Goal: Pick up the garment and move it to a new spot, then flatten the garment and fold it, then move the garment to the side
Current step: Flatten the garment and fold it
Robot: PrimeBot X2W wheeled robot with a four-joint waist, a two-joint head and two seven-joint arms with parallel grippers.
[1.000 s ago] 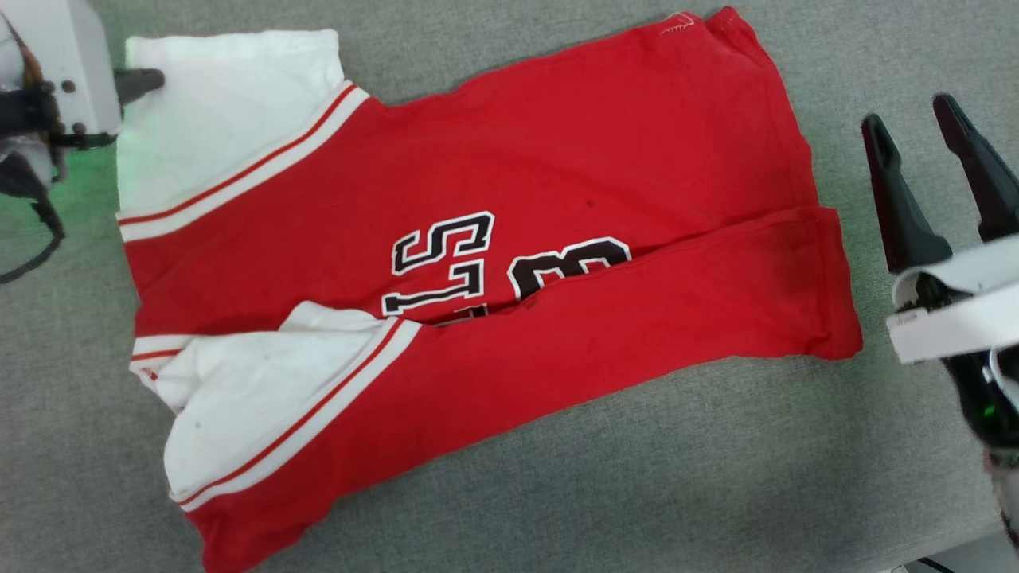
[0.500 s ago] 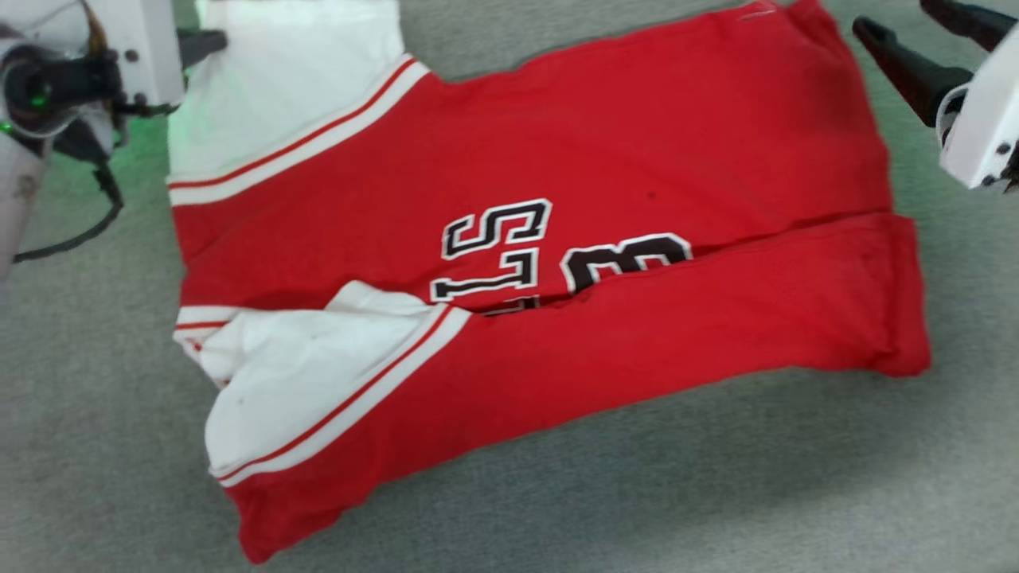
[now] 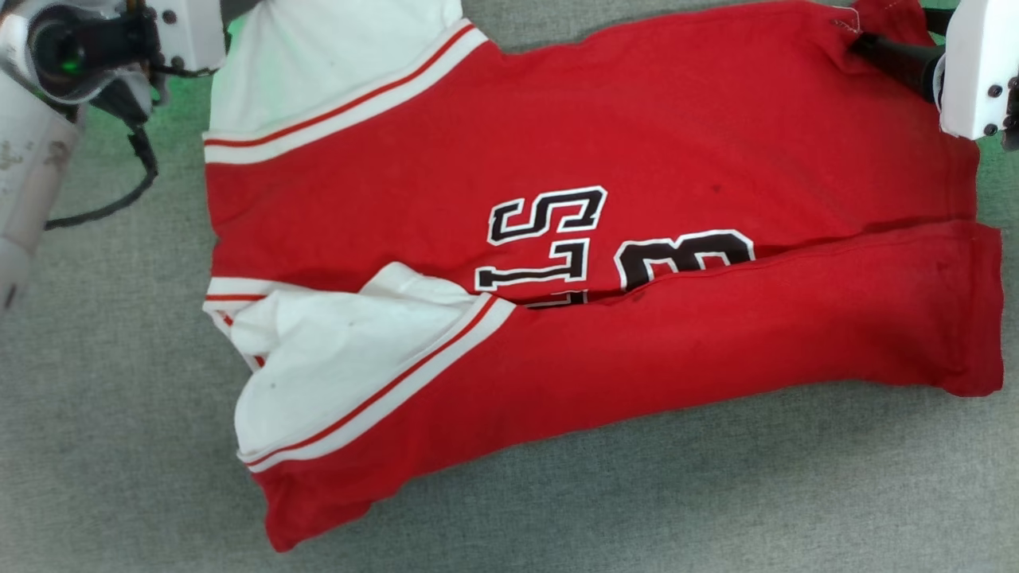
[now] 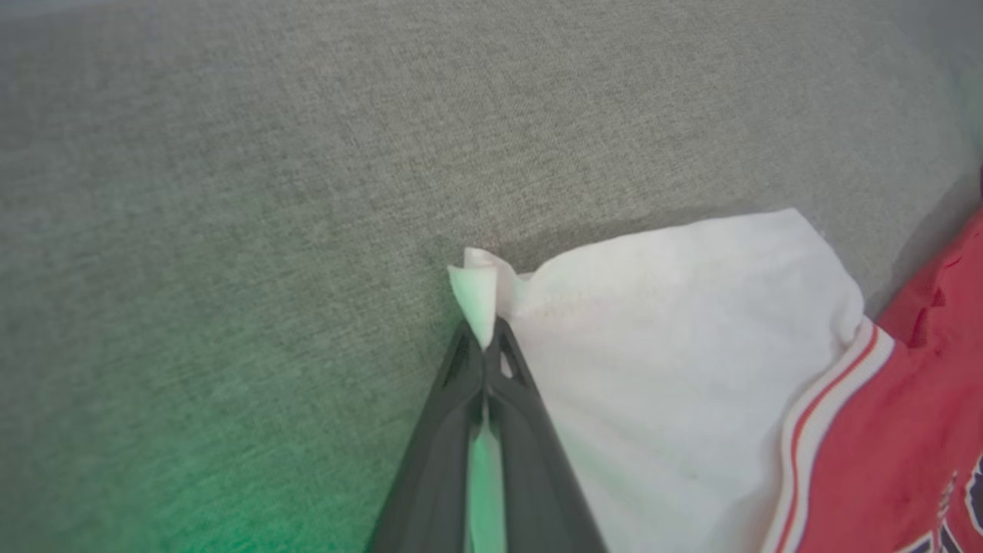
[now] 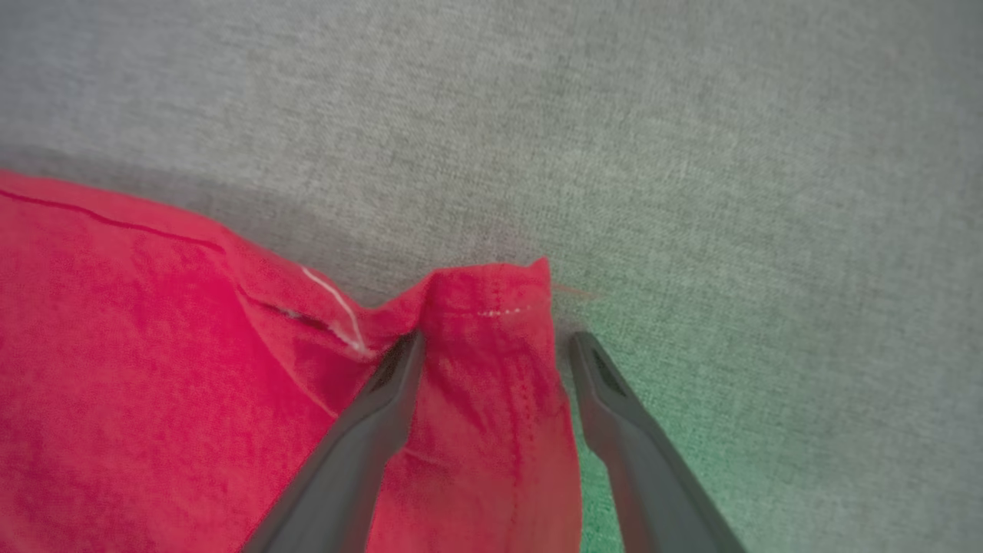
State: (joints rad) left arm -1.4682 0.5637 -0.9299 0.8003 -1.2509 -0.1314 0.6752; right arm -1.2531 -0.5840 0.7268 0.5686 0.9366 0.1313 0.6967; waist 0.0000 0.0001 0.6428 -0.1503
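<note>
- One garment (image 3: 637, 143): a red jersey tee with white sleeves and red-white trim. It lay spread on the table (image 3: 716, 509), sleeve end toward the robot's left and hem toward its right.
- Its near long edge was folded over the front, hiding part of the black lettering (image 3: 557, 247). The near sleeve (image 3: 334, 374) lay turned in on top.
- Left pincer (image 4: 484, 342): clamped tight on the outer corner of the far sleeve (image 4: 676, 322), with a small tuft of white cloth sticking out past the fingertips.
- Right pincer (image 5: 498, 338): jaws wide apart, straddling the far hem corner (image 5: 491, 296). One finger was over the red cloth and the other over the table just beside the cloth's edge; nothing was clamped.
- Table: grey woven cover, tinted green near both pincers.
</note>
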